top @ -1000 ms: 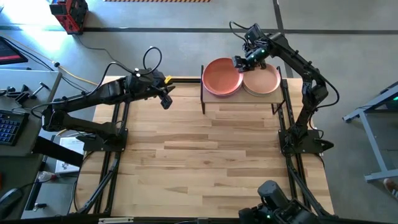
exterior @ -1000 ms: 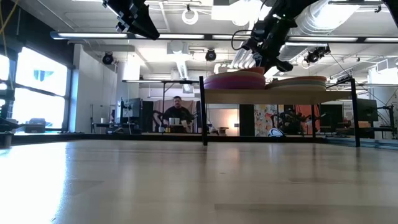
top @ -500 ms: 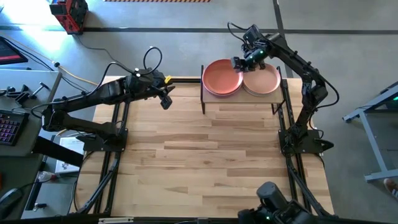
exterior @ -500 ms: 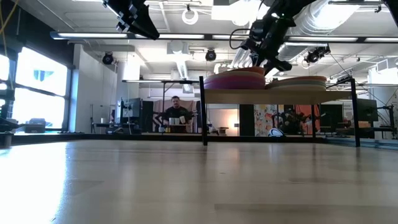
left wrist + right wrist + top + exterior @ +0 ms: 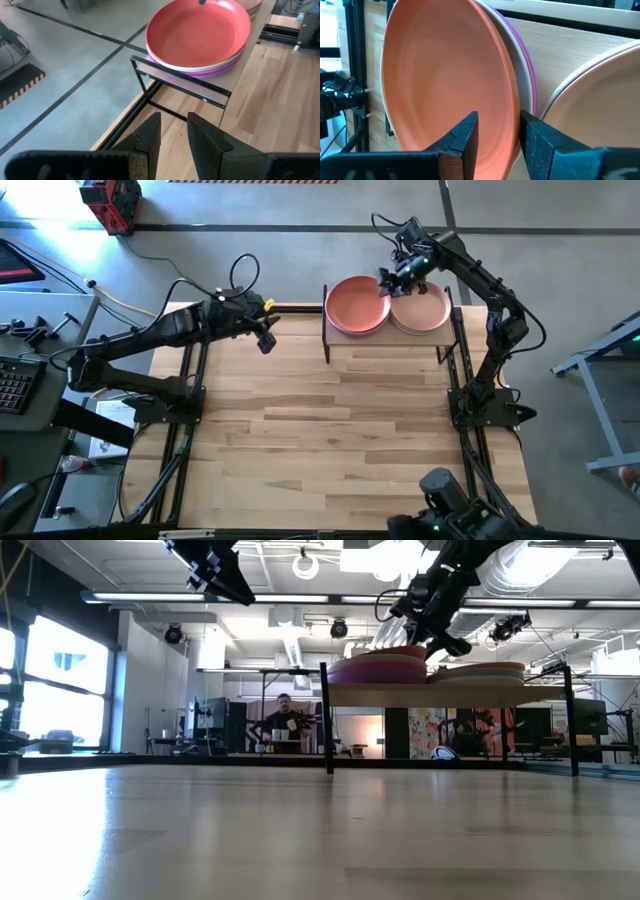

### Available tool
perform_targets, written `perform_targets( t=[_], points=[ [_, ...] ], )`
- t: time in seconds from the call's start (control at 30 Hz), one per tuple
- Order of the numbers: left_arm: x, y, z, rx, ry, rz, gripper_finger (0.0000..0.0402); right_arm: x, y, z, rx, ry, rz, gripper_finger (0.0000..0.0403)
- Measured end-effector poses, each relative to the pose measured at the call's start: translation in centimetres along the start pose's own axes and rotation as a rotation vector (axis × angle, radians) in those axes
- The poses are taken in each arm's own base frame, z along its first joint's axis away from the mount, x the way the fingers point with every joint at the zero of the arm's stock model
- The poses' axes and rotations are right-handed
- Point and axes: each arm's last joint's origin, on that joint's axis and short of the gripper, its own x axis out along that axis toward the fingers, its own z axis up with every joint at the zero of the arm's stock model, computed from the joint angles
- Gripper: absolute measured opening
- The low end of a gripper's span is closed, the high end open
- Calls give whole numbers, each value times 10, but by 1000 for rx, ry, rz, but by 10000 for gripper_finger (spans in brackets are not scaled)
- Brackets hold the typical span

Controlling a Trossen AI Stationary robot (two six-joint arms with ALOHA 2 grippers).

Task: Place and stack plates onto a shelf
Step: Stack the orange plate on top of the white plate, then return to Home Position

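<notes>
On the shelf [image 5: 385, 340] at the table's far edge, the plates sit flat in two stacks side by side. The orange-red plate [image 5: 357, 303] tops the left stack, open face up, with white and purple rims showing under it in the left wrist view. A peach plate [image 5: 424, 309] tops the right stack, touching its neighbour. My right gripper [image 5: 386, 280] hovers over the orange-red plate's far right rim, fingers parted on either side of the rim and not pressing it. My left gripper [image 5: 266, 343] hangs above the table's far left part, well clear of the shelf, fingers slightly parted, holding nothing. Lower plates are mostly hidden, and I cannot count them. The table [image 5: 330, 440] is bare wood in front of the shelf.
</notes>
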Motion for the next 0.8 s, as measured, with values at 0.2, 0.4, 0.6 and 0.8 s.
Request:
perform_targets(
  t=[0.2, 0.4, 0.6, 0.8],
  points=[
    [1, 7, -1, -22, 11, 26, 86, 0, 0, -1, -7, 11, -3, 114],
    [-1, 11, -6, -16, 65, 39, 86, -2, -1, -7, 2, 44, -20, 114],
    [-2, 13, -6, -3, 62, 42, 86, -17, 1, -14, -7, 4, -26, 114],
    [-1, 16, -7, -2, 68, 57, 86, -19, 3, -17, -9, 3, -42, 114]
  ],
)
